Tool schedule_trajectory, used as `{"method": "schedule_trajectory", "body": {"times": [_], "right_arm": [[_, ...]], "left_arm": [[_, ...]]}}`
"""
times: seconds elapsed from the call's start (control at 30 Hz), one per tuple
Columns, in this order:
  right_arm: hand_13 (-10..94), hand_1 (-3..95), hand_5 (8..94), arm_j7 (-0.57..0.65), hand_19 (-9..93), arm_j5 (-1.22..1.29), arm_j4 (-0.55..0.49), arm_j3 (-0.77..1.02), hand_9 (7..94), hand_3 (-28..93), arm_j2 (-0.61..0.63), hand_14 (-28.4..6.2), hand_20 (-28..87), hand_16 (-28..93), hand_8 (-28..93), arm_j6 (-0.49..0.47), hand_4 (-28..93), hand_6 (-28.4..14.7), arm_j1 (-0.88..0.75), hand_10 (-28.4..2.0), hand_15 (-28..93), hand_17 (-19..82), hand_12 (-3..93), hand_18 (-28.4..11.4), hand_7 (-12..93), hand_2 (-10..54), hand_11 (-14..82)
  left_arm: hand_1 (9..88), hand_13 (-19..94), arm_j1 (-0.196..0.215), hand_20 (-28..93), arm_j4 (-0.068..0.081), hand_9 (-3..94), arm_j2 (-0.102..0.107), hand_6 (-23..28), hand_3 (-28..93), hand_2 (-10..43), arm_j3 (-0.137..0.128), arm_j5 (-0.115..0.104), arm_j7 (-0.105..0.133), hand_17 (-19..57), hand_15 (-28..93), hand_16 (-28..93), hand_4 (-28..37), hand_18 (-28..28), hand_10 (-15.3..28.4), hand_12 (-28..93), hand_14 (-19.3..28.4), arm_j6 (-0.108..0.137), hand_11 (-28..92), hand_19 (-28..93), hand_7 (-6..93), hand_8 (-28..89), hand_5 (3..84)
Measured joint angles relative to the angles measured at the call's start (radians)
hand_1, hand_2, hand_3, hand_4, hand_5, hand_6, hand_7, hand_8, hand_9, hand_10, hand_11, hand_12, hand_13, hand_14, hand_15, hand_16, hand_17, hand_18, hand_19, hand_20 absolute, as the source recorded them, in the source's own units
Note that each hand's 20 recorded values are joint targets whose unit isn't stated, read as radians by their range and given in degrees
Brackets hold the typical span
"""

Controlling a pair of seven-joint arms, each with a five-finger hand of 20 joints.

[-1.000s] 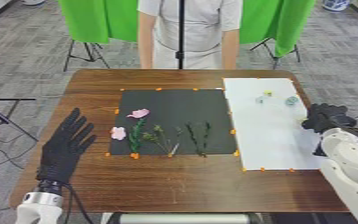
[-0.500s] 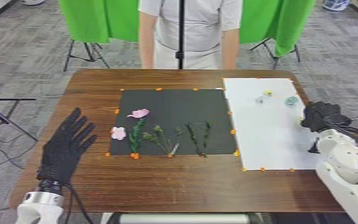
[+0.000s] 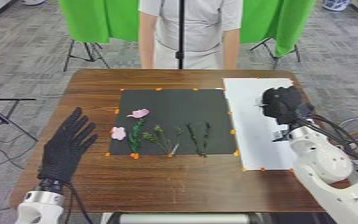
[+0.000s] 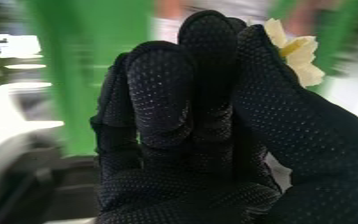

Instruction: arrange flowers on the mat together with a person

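In the head view, my right hand (image 3: 284, 102) is over the upper part of the white sheet (image 3: 255, 150). In the right wrist view, the thumb and fingers of my right hand (image 4: 193, 120) pinch a pale yellow flower (image 4: 305, 62), whose petals stick out past the thumb; its stem is hidden. On the black mat (image 3: 171, 102) lie a pink flower with a green stem (image 3: 138, 113), a pale pink flower (image 3: 118, 133), leafy sprigs (image 3: 159, 136) and dark green stems (image 3: 195, 137). My left hand (image 3: 66, 142) is held open left of the mat.
Orange tape pieces (image 3: 232, 132) mark the edges of the mat and sheet on the brown wooden table (image 3: 175, 185). A thin black pole (image 3: 181, 35) stands beyond the table's far edge. My right arm crosses the table's right side.
My right hand has moved left and up from the table's right edge, over the white sheet, covering the small flowers seen there before. My left hand and the things on the mat have stayed still.
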Motion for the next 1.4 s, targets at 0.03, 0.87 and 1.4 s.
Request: {"method": "schedule_trajectory", "body": {"times": [0.03,0.87,1.4], "right_arm": [[76,49.1,73.9,-0.027,73,0.003,-0.005,-0.033,88.0,83,-0.007,-5.2,40,27,-5,-0.005,-28,2.8,0.027,-6.1,63,29,48.9,-17.0,44,-9.5,23.4],[75,49.1,72.4,-0.241,73,-0.088,0.175,-0.492,87.5,82,-0.341,-4.8,40,27,-6,-0.084,-28,3.1,0.372,-5.7,63,29,49.4,-16.7,45,-9.5,22.4],[73,48.7,69.6,-0.225,73,-0.157,0.255,-0.569,85.9,82,-0.438,-4.5,40,29,-6,-0.063,-28,3.4,0.430,-5.5,62,27,50.0,-16.7,46,-9.5,20.5]], "left_arm": [[24.2,16,0.000,14,0.000,17.9,0.000,1.1,73,-3.0,0.001,0.000,0.000,-13.0,14,6,-26.9,19.4,9.4,14,11.4,0.000,11,38,15.8,-9,24.5],[24.1,16,-0.017,14,0.009,18.0,-0.001,1.1,73,-3.1,0.021,0.000,-0.017,-12.9,14,6,-26.9,19.4,9.4,14,11.6,-0.001,11,38,15.9,-9,24.5],[24.1,16,-0.044,14,0.020,18.1,0.008,1.1,73,-3.1,0.038,-0.001,-0.018,-12.9,14,6,-27.0,19.4,9.5,14,11.6,-0.004,12,38,16.0,-9,24.6]]}}
